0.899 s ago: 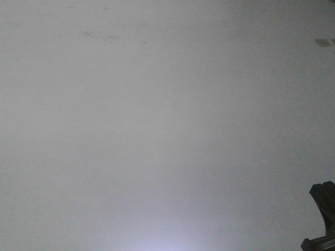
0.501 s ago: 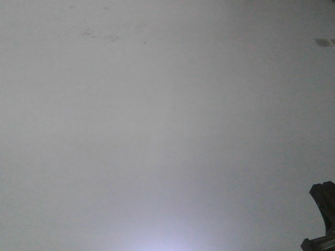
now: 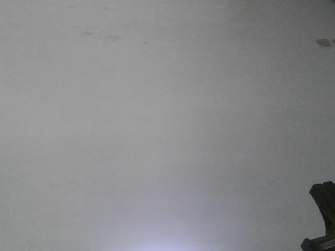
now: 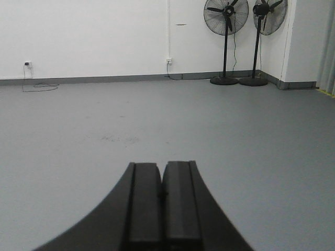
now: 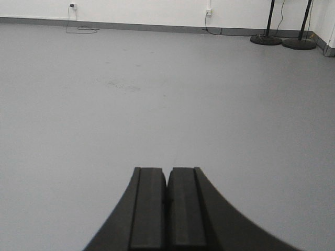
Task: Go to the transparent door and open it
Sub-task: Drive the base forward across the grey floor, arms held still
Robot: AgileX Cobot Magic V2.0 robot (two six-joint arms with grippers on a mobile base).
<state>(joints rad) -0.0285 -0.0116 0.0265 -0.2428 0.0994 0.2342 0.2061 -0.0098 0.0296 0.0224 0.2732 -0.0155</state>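
The transparent door, a clear-glass panel with a pull handle, is not seen in any of the three views, so its bearing from the claws, the run of its long axis and the nearer arm cannot be told. The black left claw point(image 4: 162, 209) is seen with its two flat pads pressed together and nothing between them, and the black right claw point(image 5: 167, 209) is seen the same way, closed on nothing. Both are held low and level, pointed across an open stretch of smooth grey floor point(image 4: 157, 120) toward a plain white wall point(image 4: 104, 36) edged by a grey skirting strip point(image 4: 104, 79). Against that wall, off to the right, a black pedestal fan point(image 4: 226, 15) and a second black pedestal fan point(image 4: 269, 13) are stood side by side near the corner; a white wall socket point(image 4: 27, 64) with a thin dark cable point(image 4: 39, 87) trailing on the floor is seen far to the left. The front-facing view is filled by a featureless pale grey expanse, with faint scuff marks point(image 3: 97, 34) near the top and a dark bracket-like part point(image 3: 324, 219) at the lower right corner. It is judged that the base must first be turned until the door is brought into view.
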